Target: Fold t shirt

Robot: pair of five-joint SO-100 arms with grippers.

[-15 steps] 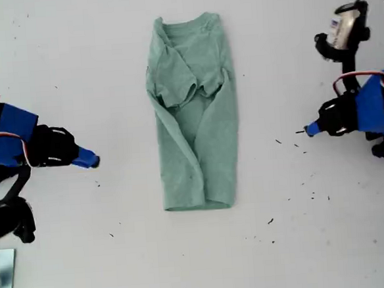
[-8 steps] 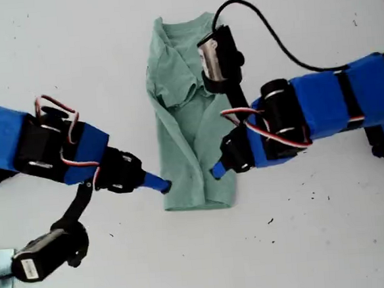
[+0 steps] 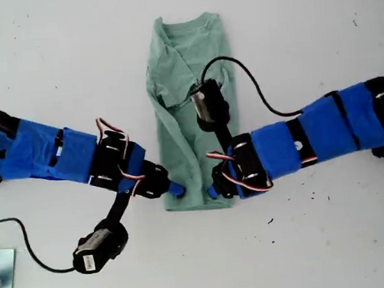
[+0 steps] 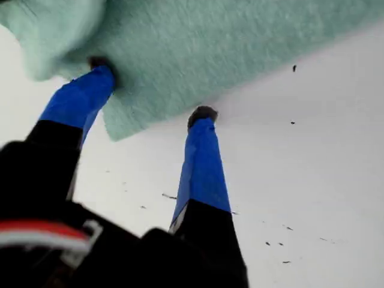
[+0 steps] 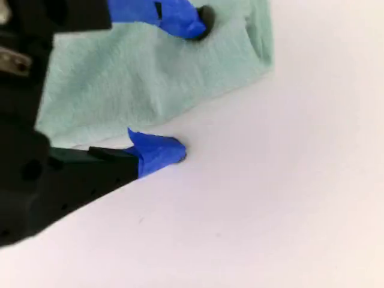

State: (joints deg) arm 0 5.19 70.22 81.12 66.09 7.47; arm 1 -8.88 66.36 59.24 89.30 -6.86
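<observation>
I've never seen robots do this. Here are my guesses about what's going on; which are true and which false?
1. The t shirt is spread out flat with its sleeves sticking out. False: its sides are already folded inward, so it lies as a narrow strip on the table.
2. Both grippers are at the hem end of the shirt, away from the neck. True.
3. My first gripper is clamped shut on the cloth. False: it is open, with its jaws on either side of a hem corner.
4. My second gripper is open, with one fingertip over the cloth and the other over bare table beside the hem. True.
</observation>
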